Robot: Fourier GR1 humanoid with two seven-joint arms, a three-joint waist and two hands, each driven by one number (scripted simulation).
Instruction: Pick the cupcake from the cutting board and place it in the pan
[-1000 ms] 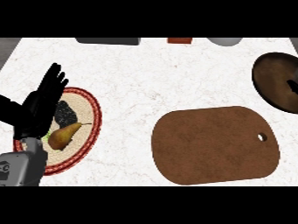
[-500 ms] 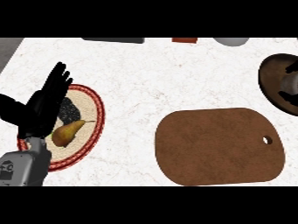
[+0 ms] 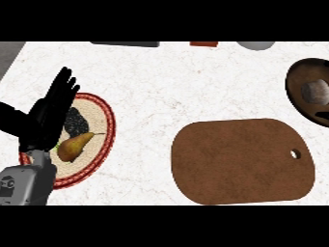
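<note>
White marbled surface [image 3: 181, 91], seen from steeply above, with a strip of grey floor at its upper left corner. Item: brown rounded wooden cutting board [image 3: 241, 161], lower right of centre, with a small hole near its right edge; its top was bare. Item: dark brown round pan [image 3: 323, 94], at the right edge and partly cut off, close to the board's upper right corner; inside it lay a small greyish-brown rounded object [image 3: 315, 91], apparently the cupcake, though its detail could not be told. Item: cream woven round plate with a red rim [image 3: 102, 140], at the left, carrying a yellow-brown pear [image 3: 73, 146] and a dark lumpy object [image 3: 75, 120] beside it. Item: left robot hand [image 3: 42, 118], black, on a grey forearm rising from the lower left, over the plate's left side, fingers straight and spread, thumb out to the left, nothing held. Right robot hand: partly visible at the right edge, by the pan. Along the far edge: a dark grey flat object [image 3: 126, 44], a small red object [image 3: 204, 44], and a pale grey rounded object [image 3: 256, 45], all cut off.
</note>
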